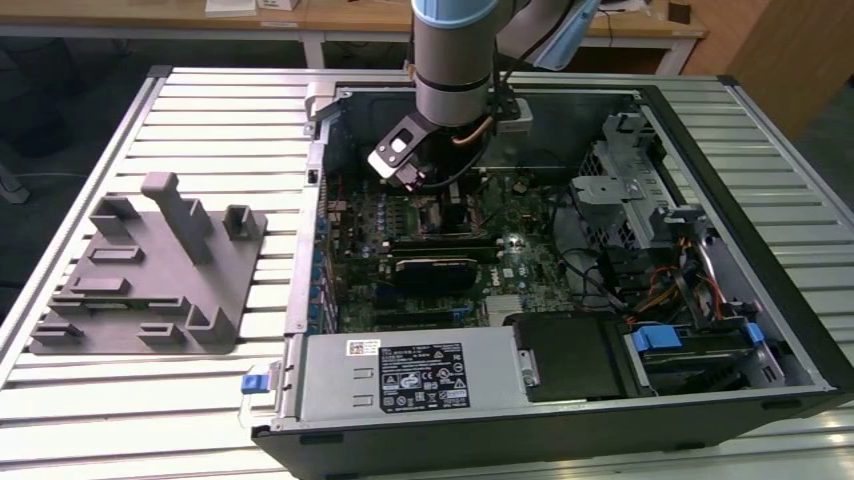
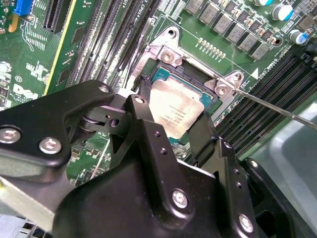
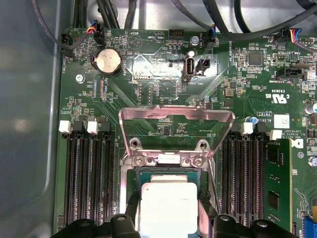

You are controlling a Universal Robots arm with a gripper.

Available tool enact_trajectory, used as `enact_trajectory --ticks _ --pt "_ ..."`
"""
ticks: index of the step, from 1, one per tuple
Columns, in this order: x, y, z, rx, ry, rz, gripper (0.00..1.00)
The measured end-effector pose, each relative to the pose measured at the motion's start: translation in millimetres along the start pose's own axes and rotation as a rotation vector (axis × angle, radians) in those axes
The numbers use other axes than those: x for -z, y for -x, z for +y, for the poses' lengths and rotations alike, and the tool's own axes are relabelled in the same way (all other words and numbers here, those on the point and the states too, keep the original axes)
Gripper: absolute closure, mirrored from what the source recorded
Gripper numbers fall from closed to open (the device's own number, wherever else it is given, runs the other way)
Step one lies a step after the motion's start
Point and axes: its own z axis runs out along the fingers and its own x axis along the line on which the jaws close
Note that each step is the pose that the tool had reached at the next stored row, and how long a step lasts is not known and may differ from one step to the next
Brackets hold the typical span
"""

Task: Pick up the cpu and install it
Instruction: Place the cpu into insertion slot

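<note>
The cpu, a silvery square chip with a pale rim, sits in or just over the open socket of the green motherboard. My gripper is shut on the cpu, with a black finger on each of two opposite sides. In the first wrist view the cpu lies within the socket frame, below the raised metal load plate, with my gripper around it. I cannot tell whether the chip is fully seated. In the exterior view the arm reaches down into the computer case.
Black memory slots flank the socket on both sides. A thin metal lever sticks out beside the socket. Cables, drive bays and a power supply crowd the case. A grey tray with upright posts stands at the exterior view's left.
</note>
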Motion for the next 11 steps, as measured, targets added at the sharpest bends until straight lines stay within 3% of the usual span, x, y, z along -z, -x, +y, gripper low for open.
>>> enact_trajectory --ticks 8,10,11 --pt "-0.6 -0.4 0.3 -0.002 0.0014 0.0018 0.45" --pt "-0.3 -0.1 0.2 -0.002 0.0005 0.0006 0.33" --pt "-0.1 0.0 0.1 -0.002 0.0001 0.0000 0.33"
